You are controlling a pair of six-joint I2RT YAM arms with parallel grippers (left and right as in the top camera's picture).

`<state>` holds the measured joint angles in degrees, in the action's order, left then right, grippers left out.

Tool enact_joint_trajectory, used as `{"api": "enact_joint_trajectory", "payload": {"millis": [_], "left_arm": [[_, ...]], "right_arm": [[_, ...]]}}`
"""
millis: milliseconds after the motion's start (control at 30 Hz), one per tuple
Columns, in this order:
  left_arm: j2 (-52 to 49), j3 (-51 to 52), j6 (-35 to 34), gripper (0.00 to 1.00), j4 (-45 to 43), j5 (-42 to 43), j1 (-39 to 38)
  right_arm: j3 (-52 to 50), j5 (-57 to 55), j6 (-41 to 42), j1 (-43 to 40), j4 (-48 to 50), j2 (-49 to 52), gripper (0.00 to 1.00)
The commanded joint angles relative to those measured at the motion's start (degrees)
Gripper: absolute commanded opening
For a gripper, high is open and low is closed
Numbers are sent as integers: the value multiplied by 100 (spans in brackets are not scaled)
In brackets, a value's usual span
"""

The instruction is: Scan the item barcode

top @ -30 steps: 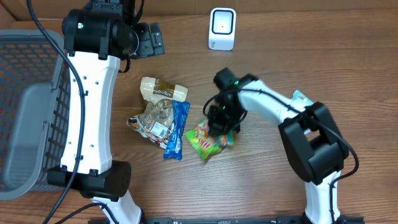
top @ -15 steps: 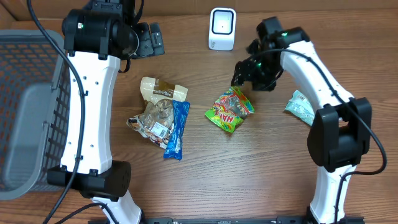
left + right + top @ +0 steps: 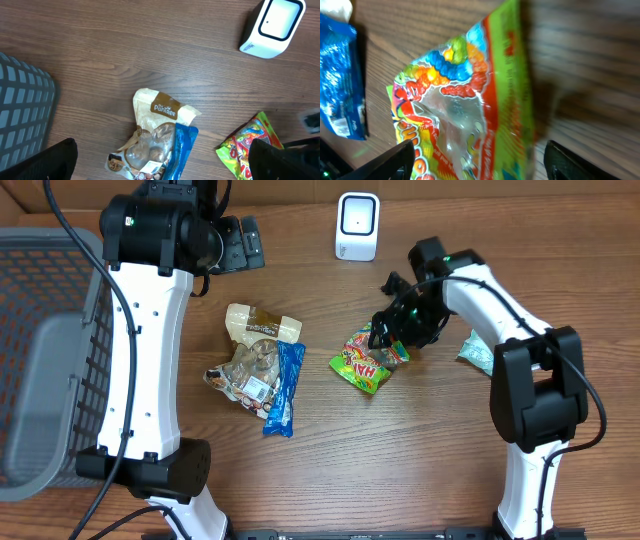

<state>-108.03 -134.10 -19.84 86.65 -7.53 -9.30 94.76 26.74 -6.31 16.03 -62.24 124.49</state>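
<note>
A grey mesh basket point(image 3: 40, 330) sits on the left. My left jaws are wide and hold nothing. On the brown wood surface point(image 3: 400, 465) lie a crinkly tan bag point(image 3: 262, 325), a shiny blue packet point(image 3: 285, 388), then the bright gummy bag point(image 3: 366, 364), flat, near the white boxy scanner point(image 3: 357, 226). My right jaws hang wide over that bag.

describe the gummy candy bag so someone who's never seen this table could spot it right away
Find the white scanner at the back of the wooden table; the candy bag lies flat in front of it, next to the right gripper. It is the only bright green one, red-edged with rainbow worms, unlike the blue packet and beige bag to its left.
</note>
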Motion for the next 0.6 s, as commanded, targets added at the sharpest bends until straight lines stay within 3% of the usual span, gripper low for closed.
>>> {"api": "enact_joint_trajectory", "payload": {"millis": [0, 167, 300, 367, 567], "left_arm": [[-11, 37, -118, 100, -9, 4, -11], [-11, 37, -118, 100, -9, 4, -11], [-11, 37, -118, 100, -9, 4, -11], [-11, 37, -118, 100, -11, 4, -11], [-11, 37, -118, 100, -9, 4, -11]], "right_arm": [[-275, 179, -208, 133, 245, 7, 77], [-472, 157, -118, 149, 404, 7, 56], [-472, 142, -116, 149, 404, 7, 27], [-470, 142, -98, 149, 396, 4, 5], [96, 20, 46, 94, -98, -70, 4]]}}
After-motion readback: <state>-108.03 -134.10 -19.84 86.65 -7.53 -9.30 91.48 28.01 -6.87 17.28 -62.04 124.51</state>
